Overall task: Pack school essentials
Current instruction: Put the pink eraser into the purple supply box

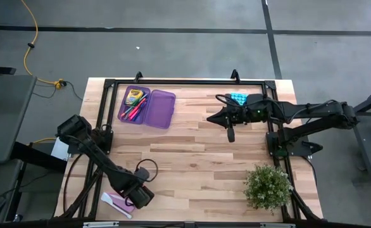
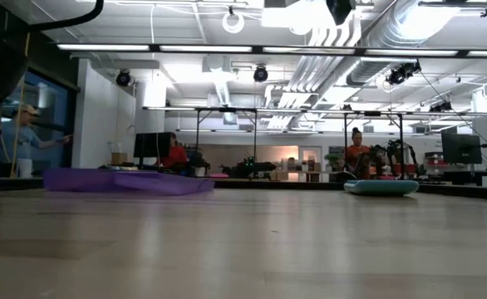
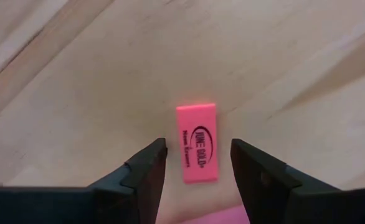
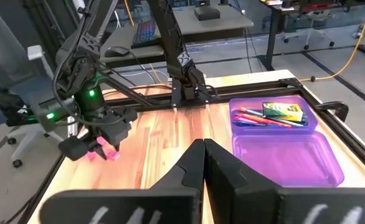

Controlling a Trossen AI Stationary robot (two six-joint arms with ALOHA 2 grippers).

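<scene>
A small pink eraser [image 3: 198,143] with black print lies flat on the wooden table. My left gripper [image 3: 198,149] points down over it at the near left [image 1: 139,193], open, one finger on each side of the eraser and a gap at both. An open purple case [image 1: 147,106] at the far left holds a crayon box [image 1: 133,97] and pencils [image 1: 135,111]. My right gripper [image 1: 211,118] hangs shut above the far middle of the table, holding nothing.
Beside my left gripper, near the front edge, lie a pink piece [image 1: 123,202] and a white piece [image 1: 111,200]. A teal object [image 1: 238,98] sits at the far right, and a bushy green plant [image 1: 268,185] at the near right. Bare wood spans the middle.
</scene>
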